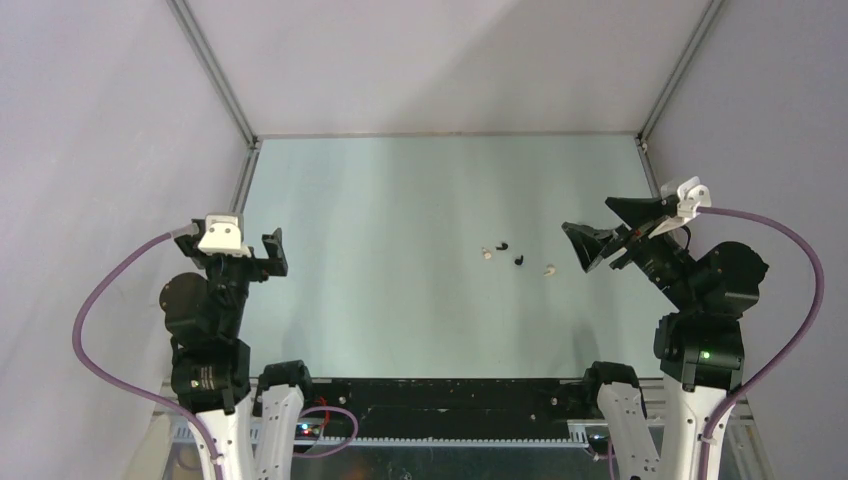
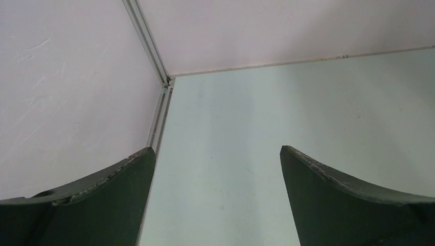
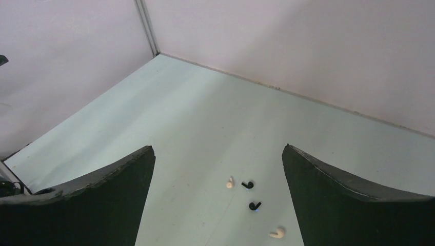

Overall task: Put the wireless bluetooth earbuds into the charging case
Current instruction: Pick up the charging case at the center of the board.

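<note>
Several tiny earbuds lie loose on the table right of centre: an off-white one [image 1: 487, 254], a black one [image 1: 503, 245], a second black one [image 1: 519, 261] and a second off-white one [image 1: 550, 269]. The right wrist view shows them too: off-white [image 3: 230, 183], black [image 3: 248, 184], black [image 3: 255, 206], off-white [image 3: 277, 233]. No charging case shows in any view. My right gripper [image 1: 597, 236] is open and empty, raised just right of the earbuds. My left gripper [image 1: 277, 252] is open and empty, raised over the table's left edge.
The pale green table [image 1: 400, 200] is walled by light panels with metal corner posts [image 1: 215, 70]. The left wrist view shows only bare table [image 2: 287, 102] and the back left corner post [image 2: 149, 46]. Cables loop from both wrists.
</note>
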